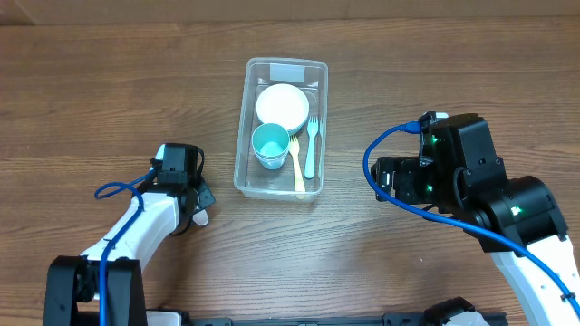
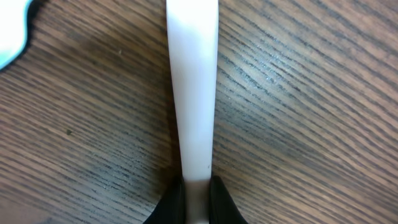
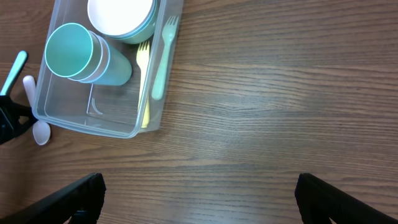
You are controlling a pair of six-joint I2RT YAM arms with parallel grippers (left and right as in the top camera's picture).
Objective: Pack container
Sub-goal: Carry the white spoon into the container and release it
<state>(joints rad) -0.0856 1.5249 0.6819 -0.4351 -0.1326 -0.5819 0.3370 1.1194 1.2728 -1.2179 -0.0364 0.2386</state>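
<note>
Around the container [image 1: 281, 177] we see little in the way. On the bare wooden table [image 1: 109, 81], a white spoon [image 3: 40, 132] sits outside the tub, just off its near-left corner; a teal handle [image 3: 15, 71] shows beside it at the edge of the right wrist view, and we cannot tell what it belongs to. The left gripper [image 2: 196, 198] is clamped on the spoon's handle, which runs straight out from between its black fingers [image 2: 173, 200] over the wood grain; we cannot tell whether the spoon rests on the table or hangs just above it. The right gripper [image 3: 199, 183] hangs over bare wood on the container's right, well apart from it; its jaws are spread wide with nothing between them.

The container stands mid-table between the two arms, toward the far edge; it is a clear rectangular tub with rounded corners, a rim and a pale label at its far end. A white bowl [image 1: 283, 105] sits at the label end; a teal cup [image 1: 270, 145] stands upright nearer us, touching or just beside the bowl. Along the right wall lie a yellow fork [image 1: 298, 174] and a pale green fork [image 1: 311, 145], side by side with tines pointing toward the label end.
</note>
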